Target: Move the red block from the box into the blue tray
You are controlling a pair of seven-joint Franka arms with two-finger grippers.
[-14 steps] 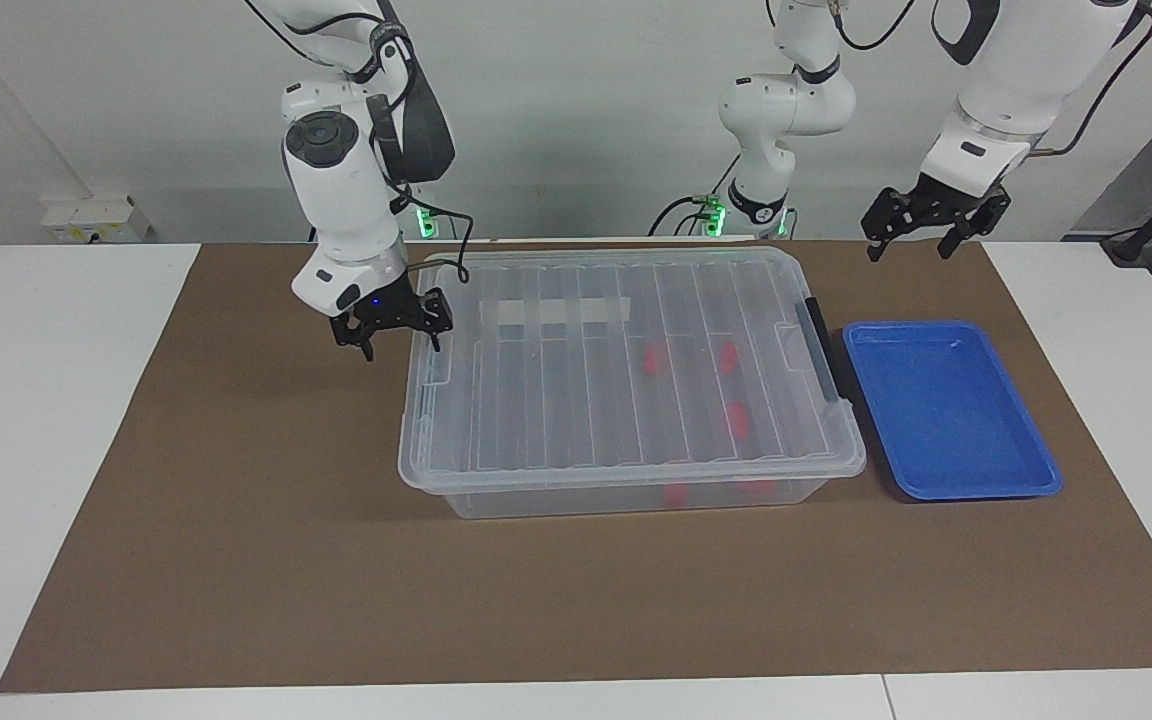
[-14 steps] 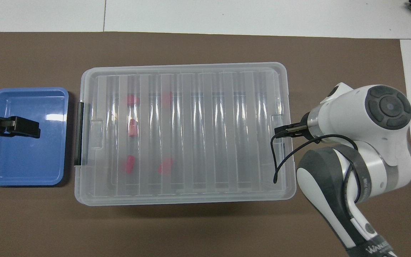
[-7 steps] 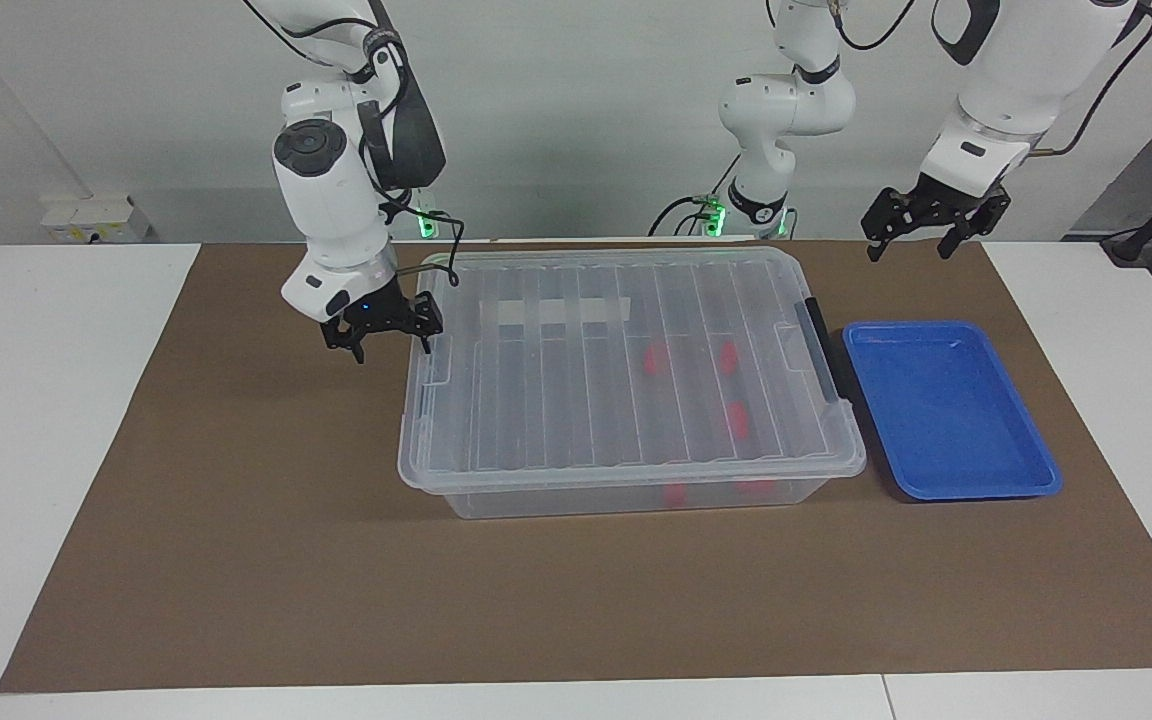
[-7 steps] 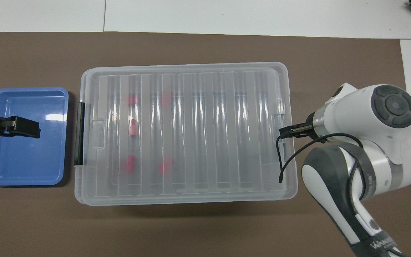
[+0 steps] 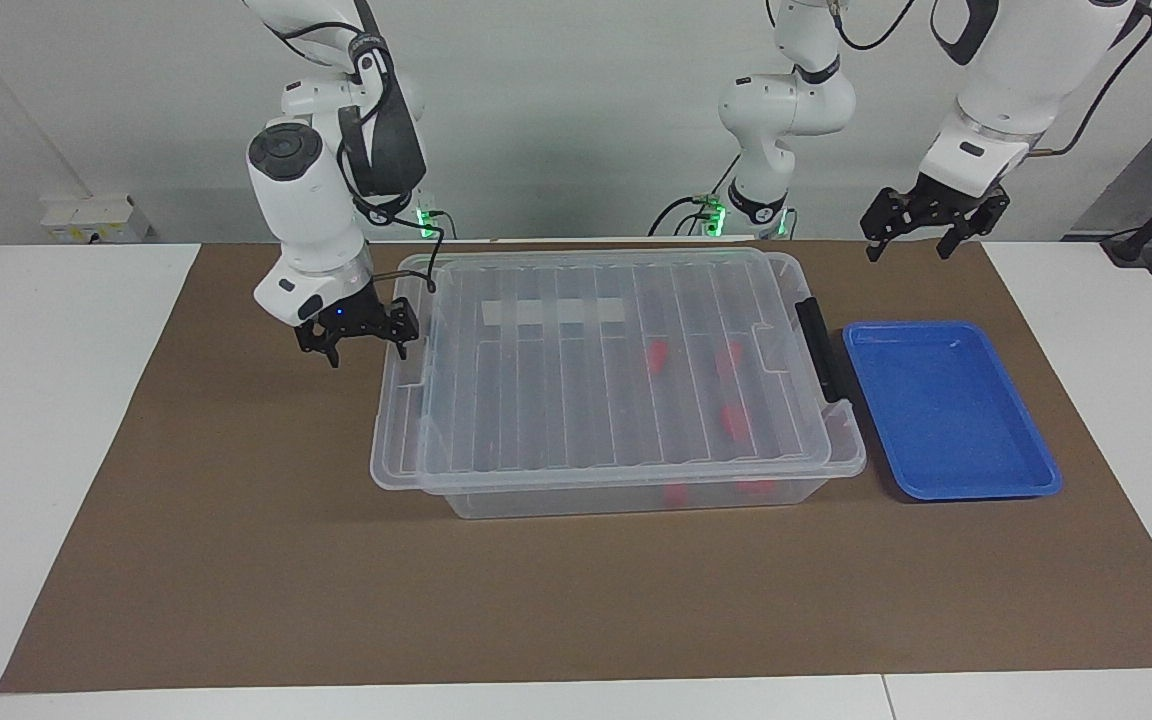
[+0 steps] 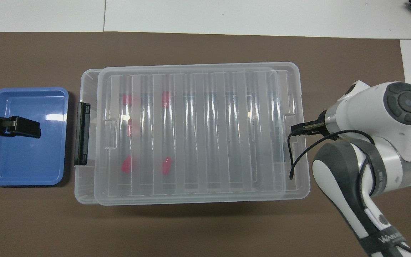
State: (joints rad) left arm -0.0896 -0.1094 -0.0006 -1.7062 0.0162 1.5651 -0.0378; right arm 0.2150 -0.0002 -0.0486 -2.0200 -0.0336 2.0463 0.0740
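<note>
Lid slightly off, red blocks inside the box

The right gripper (image 5: 360, 335), jaws open, hooks the lid (image 5: 596, 370) of the box (image 5: 636, 495); red blocks (image 5: 733, 422) lie inside, beside the blue tray (image 5: 1026, 470). The left gripper (image 5: 926, 232), jaws open, waits above the bench. The lid might slip off and fall.

We see the small bright red plastic blocks (image 5: 656, 355) only as smears through the ribbed clear plastic lid (image 6: 191, 132), so their edges (and exact count) escape us. The overhead frame cuts off most of the left arm.
</note>
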